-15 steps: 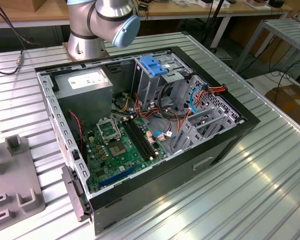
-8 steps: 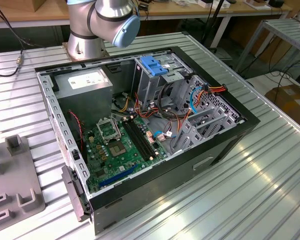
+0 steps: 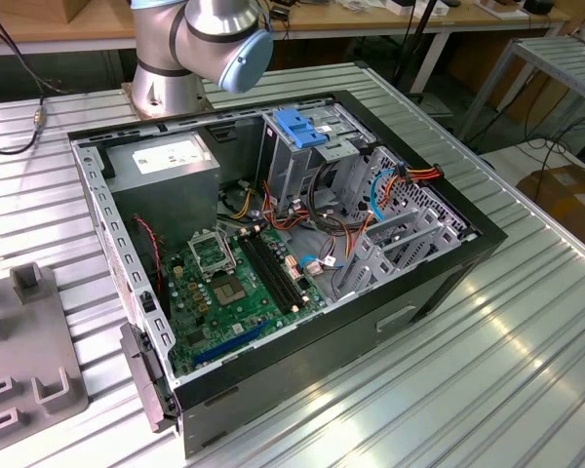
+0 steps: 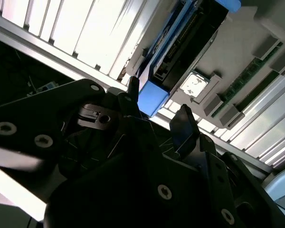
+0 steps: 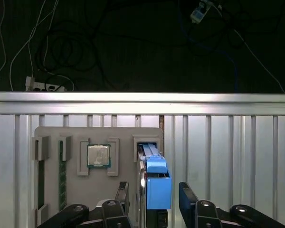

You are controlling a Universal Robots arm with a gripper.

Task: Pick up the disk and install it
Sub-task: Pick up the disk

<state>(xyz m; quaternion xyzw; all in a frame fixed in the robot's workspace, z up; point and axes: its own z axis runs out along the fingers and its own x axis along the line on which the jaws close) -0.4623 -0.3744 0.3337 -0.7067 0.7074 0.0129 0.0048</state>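
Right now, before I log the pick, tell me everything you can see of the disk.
The disk stands on edge in a slot of the grey fixture plate, which lies on the slatted table. A bright blue plastic carrier edges its silver metal body, and a blue end tab faces the gripper. The gripper's open fingers flank that end with a gap on each side, not touching it.

Bright, even light fills the exterior view; glare streaks the table point(image 3: 526, 331) beside the computer case point(image 3: 370, 341). In the second wrist view its slats blow out white and the fingers point(image 4: 184, 124) look near-black.
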